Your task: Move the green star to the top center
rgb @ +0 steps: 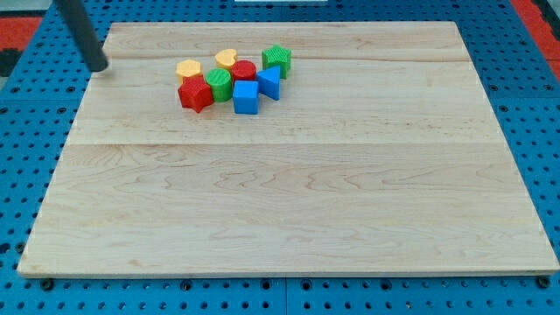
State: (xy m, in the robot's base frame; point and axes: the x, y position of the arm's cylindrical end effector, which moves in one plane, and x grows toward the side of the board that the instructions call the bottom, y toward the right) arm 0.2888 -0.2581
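My tip (99,68) at board's (289,219) left edge, well left of the cluster. Green star (276,59) on cluster's right, touching blue block (269,82). No claw fitted; only a bare rod.

The counter (289,201) is pale wood, smooth, with visible grain and a faint sheen. The green star (276,59) looks like ridged matt plastic. My tip (99,67) ends a dark, matt rod.
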